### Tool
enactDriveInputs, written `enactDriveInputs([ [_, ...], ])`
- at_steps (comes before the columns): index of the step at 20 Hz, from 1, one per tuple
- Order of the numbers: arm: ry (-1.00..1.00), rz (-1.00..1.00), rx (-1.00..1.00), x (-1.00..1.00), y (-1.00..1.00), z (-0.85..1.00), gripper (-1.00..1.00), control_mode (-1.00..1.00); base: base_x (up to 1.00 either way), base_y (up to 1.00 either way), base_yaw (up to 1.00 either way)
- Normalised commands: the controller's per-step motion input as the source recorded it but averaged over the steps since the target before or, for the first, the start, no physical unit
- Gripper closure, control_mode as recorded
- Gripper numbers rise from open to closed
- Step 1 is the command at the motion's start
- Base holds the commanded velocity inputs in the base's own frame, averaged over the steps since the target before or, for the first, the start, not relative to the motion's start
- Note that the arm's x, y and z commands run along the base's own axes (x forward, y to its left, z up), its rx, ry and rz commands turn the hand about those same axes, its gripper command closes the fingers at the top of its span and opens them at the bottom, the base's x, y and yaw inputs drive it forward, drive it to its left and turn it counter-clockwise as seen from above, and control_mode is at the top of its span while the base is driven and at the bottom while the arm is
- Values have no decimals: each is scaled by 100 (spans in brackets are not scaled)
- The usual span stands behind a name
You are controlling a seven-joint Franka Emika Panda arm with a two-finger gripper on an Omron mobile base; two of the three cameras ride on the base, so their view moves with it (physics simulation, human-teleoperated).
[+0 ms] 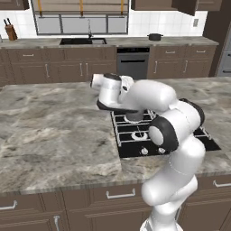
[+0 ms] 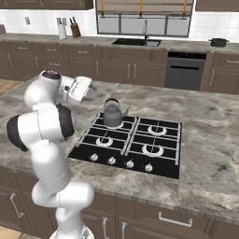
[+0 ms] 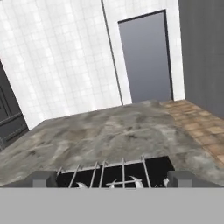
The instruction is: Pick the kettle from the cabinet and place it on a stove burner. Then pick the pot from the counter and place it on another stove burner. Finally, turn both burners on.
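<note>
The grey kettle (image 2: 112, 113) with its black arched handle stands upright on the rear left burner of the black cooktop (image 2: 168, 140). My gripper (image 3: 113, 178) is open with nothing between its fingertips (image 3: 43, 178); it looks out level over the stove grates. The white hand (image 2: 78, 88) hovers above the counter, to the left of the kettle and higher than it, not touching it. The dark pot (image 2: 218, 42) sits on the far counter (image 2: 186, 45) by the tiled wall, also seen as the pot (image 1: 154, 36). Three burners (image 2: 151, 149) are bare.
A row of small knobs (image 2: 121, 161) lines the cooktop's front edge. The marbled island worktop (image 1: 54, 131) spreads wide to the stove's left. A sink (image 1: 83, 41), a built-in oven (image 1: 132, 63) and a knife block (image 1: 10, 31) line the back wall. My arm (image 1: 167, 131) hides much of the stove.
</note>
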Motion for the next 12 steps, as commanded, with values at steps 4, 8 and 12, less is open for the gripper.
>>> enactDriveInputs([
  [4, -17, -1, 8, -74, -14, 46, -100, -100, 0, 0, 0],
  [8, -13, 0, 12, -85, -13, 37, -100, -100, 0, 0, 0],
  [12, -7, -2, 17, -90, -17, 14, -100, -100, 0, 0, 0],
])
